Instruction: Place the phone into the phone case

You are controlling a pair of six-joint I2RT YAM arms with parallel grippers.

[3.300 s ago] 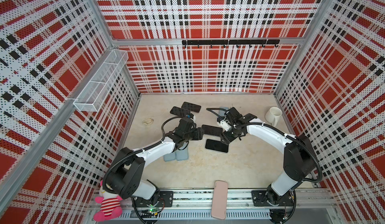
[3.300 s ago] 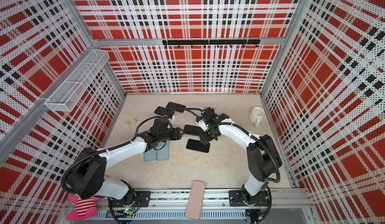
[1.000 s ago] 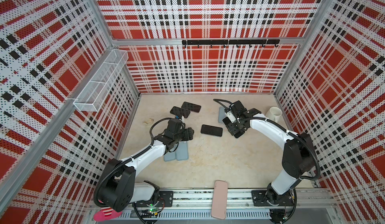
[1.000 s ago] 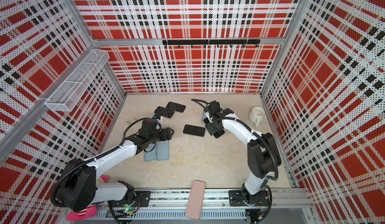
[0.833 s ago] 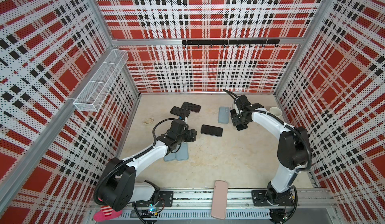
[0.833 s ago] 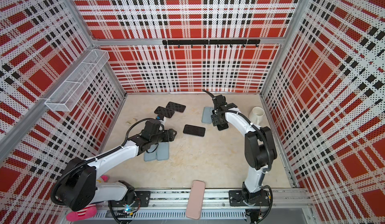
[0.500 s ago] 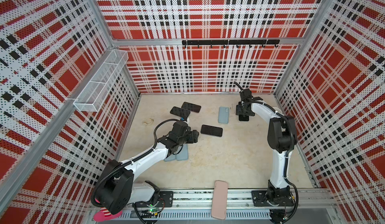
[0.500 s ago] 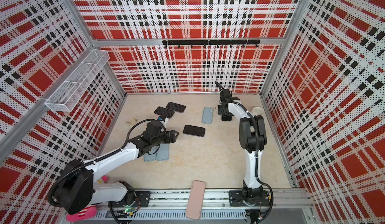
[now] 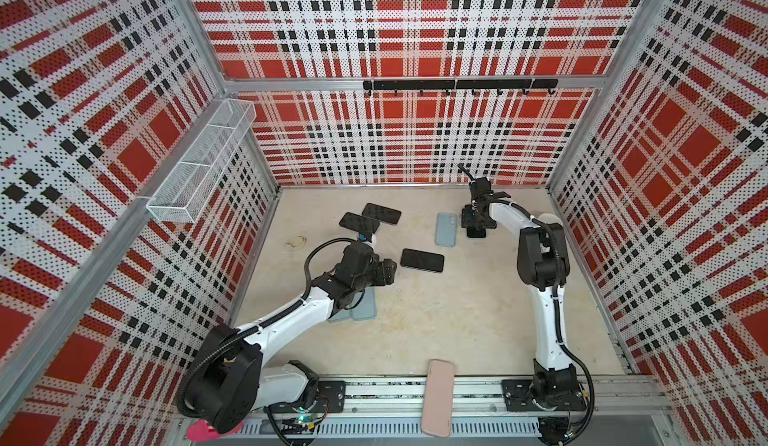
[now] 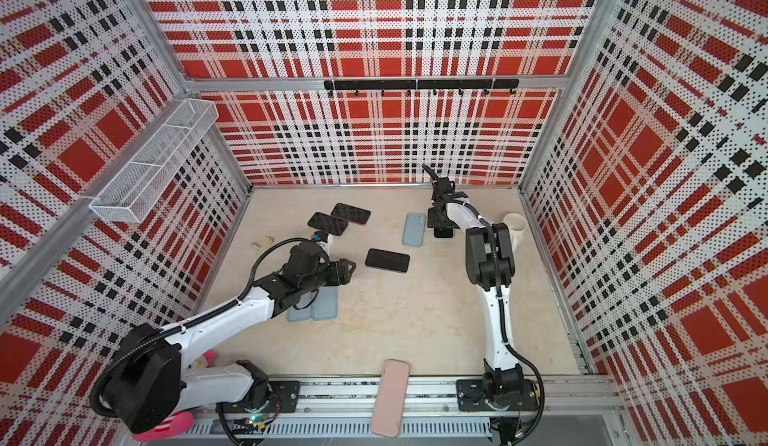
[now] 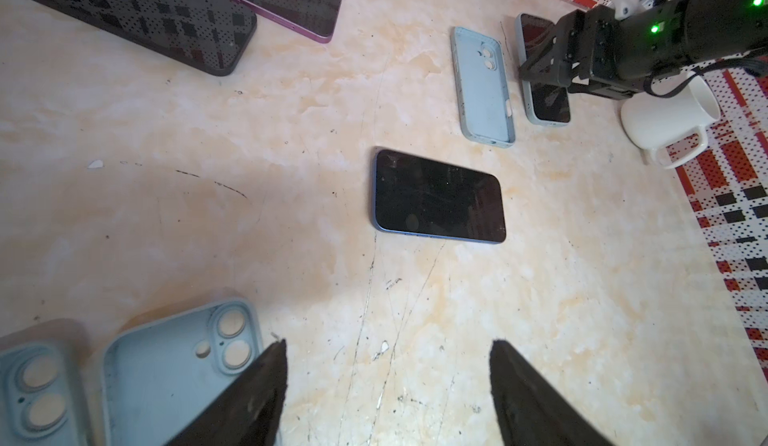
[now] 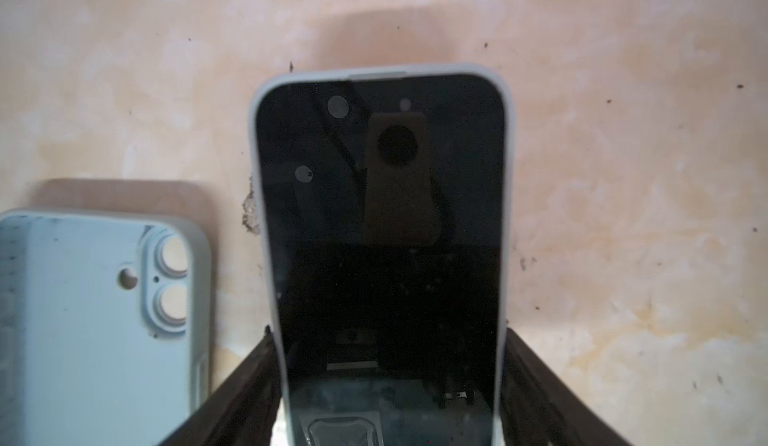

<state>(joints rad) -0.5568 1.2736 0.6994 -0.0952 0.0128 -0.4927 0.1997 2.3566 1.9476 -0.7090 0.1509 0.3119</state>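
"How far along?"

"One phone (image 12: 382,224) lies seated in its pale-blue case (image 12: 449,70) at the counter's (image 12: 623,174) back right. The right pincer (image 12: 388,336) straddles it; gripping or freed, I cannot tell."

"What's left?"

"The left pincer (image 11: 388,344) gapes empty. A bare phone (image 11: 438,197) and a spare case (image 11: 484,87) wait."

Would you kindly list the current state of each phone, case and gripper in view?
cased phone: seated in its case, lying flat
bare phone: uncased, screen up
empty case: open side up, nothing inside
left gripper: open, empty
right gripper: astride the cased phone, grip unclear
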